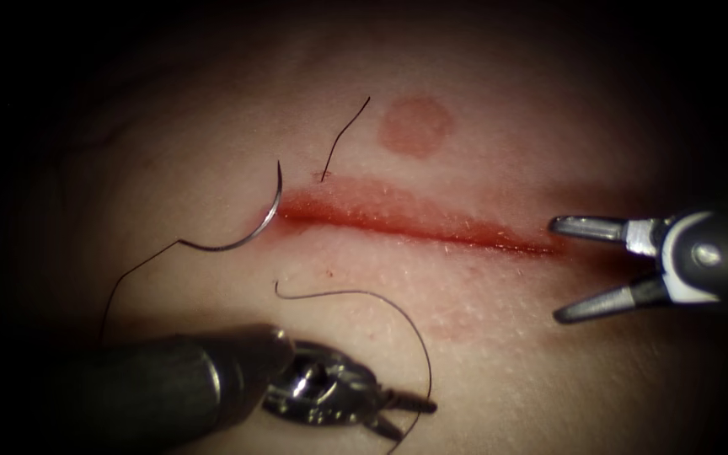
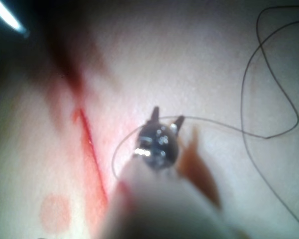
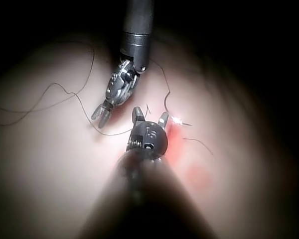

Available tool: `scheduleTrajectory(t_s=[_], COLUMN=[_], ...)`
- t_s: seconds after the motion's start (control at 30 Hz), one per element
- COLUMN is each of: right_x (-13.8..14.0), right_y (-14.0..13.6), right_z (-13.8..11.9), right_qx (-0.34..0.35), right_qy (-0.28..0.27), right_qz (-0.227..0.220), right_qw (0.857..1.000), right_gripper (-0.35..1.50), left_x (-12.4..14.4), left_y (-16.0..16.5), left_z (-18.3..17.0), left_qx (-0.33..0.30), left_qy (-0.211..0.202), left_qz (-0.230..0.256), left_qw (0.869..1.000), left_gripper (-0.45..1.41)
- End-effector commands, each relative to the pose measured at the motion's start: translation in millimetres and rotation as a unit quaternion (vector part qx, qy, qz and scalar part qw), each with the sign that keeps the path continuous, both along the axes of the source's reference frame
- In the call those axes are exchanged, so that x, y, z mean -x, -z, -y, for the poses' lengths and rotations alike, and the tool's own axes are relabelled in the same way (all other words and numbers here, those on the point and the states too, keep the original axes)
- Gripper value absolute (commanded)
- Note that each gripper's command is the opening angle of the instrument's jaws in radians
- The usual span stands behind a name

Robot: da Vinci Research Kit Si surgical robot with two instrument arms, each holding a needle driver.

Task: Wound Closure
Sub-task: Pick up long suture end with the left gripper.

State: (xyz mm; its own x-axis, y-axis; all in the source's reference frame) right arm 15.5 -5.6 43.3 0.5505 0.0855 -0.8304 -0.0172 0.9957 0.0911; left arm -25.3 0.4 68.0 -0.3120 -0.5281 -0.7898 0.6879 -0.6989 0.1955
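Right gripper spread open, empty, at right end of cut. Left gripper at lower centre, slightly parted, thread crossing tips; grip unclear. Curved steel needle lies free at cut's left end. Left wrist view shows thread loops; endoscope view shows short cut end above cut.

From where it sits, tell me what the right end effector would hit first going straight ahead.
The right end effector, open and empty, points left along the cut. The way looks free up to the needle at the cut's left end; the tool's height above the tissue is unclear.
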Motion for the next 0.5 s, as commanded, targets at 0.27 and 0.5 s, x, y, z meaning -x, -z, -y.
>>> scheduleTrajectory(t_s=[0.27, 0.5], right_x=[-0.5, -0.5], right_y=[-0.6, -0.5], right_z=[0.4, 0.4], right_qx=[-0.001, -0.001], right_qy=[0.001, 0.001], right_qz=[-0.001, -0.001], right_qw=[1.000, 1.000], right_gripper=[0.62, 0.62], left_x=[0.6, 0.9], left_y=[-2.7, -3.7], left_z=[1.0, 1.9], left_qx=[0.008, 0.016], left_qy=[-0.008, -0.013], left_qz=[-0.006, -0.007], left_qw=[1.000, 1.000], left_gripper=[0.19, 0.19])
